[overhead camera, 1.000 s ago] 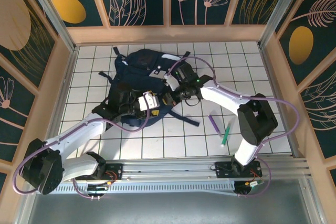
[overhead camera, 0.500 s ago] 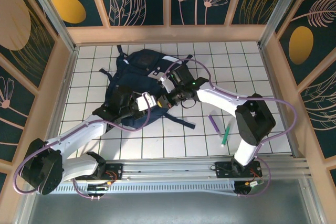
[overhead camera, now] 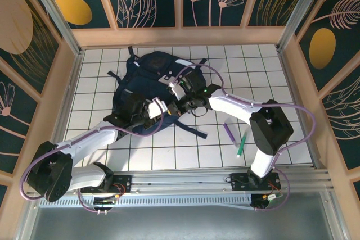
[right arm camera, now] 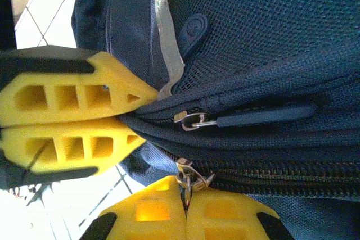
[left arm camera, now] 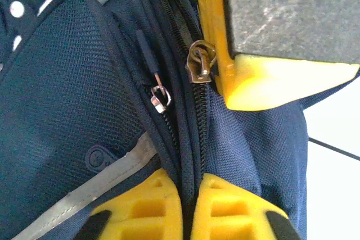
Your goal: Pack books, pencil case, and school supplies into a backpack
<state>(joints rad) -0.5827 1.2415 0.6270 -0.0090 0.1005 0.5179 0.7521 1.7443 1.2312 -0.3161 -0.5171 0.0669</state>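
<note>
1. The white-tiled counter (overhead camera: 169, 155) carries everything, with both arms reaching in from its near edge.
2. The backpack (overhead camera: 147, 67), dark navy with a pale stripe, lies flat at the centre-left of the counter, toward the far side. A black strap (overhead camera: 194, 129) trails from it toward the near edge.
3. The left gripper (left arm camera: 188, 186) is at the backpack's near-right edge, its yellow jaws together and pinching a fold of fabric along the zipper track.
4. The right gripper (right arm camera: 184, 195) meets it from the right, very close to the left one. Its jaws are together and clamped on the metal zipper pull (right arm camera: 188, 179).
5. The purple pen (overhead camera: 229, 132) and the green pen (overhead camera: 241, 146) lie on bare tiles right of the backpack and well apart from it. They are near each other, with the green one closer to the near edge.
6. A second pull (right arm camera: 194, 121), with a navy tab, lies untouched on the neighbouring zipper, between the two sets of jaws.
</note>
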